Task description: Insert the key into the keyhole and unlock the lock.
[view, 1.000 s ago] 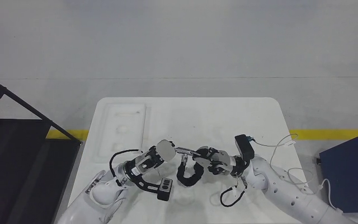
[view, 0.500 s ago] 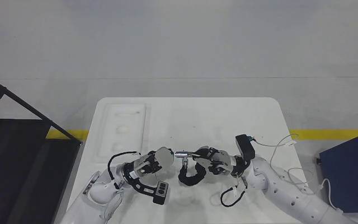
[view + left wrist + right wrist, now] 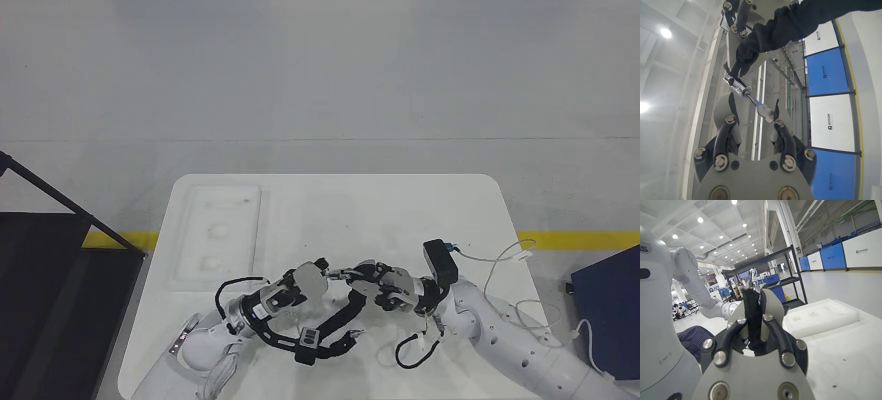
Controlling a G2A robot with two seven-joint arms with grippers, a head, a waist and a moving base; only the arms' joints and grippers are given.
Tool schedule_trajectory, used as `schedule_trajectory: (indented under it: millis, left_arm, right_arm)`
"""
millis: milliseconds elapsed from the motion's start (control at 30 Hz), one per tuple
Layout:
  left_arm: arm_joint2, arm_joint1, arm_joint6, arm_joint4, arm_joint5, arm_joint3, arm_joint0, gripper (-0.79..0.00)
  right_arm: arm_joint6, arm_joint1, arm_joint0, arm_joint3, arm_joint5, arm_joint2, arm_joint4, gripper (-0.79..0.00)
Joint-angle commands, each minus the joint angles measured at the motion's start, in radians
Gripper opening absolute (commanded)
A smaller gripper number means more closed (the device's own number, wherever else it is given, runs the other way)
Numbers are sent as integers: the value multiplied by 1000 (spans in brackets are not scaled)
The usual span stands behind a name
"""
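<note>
- One key, its blade in the chrome barrel of the one lock, lies between the spread fingers of the left gripper, its head against one finger.
- The right gripper is clenched on the lock.
- One foam tray lies beyond the left gripper.
- Over the last second the left gripper has moved closer to the right one and rolled.

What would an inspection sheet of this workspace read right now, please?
Surface: white table, a few dark specks.
Job's things: key in the keyhole of the lock.
Clutter: foam tray on the table's left side.
Grippers: left gripper open, one finger at the key's head; right gripper shut on the lock.
Cables: white wire beside the right arm.
Surroundings: yellow floor line.
</note>
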Motion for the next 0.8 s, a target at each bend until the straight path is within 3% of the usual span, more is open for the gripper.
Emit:
schedule_trajectory:
  millis: [0,400,600,767]
  left_arm:
    - [8,-2,-27,0,-22,-4,1,0]
    - [29,9,-104,0,-94,-37,6,0]
    - [32,12,-238,0,-223,-74,6,0]
    - [-27,14,-345,-46,-270,-148,38,0]
  right_arm:
    - [-3,1,1,2,0,2,-1,-785]
    - [-29,16,-12,9,0,37,-19,-785]
    - [-42,28,-24,15,0,71,-26,-785]
    - [-29,35,-37,48,1,123,-2,-785]
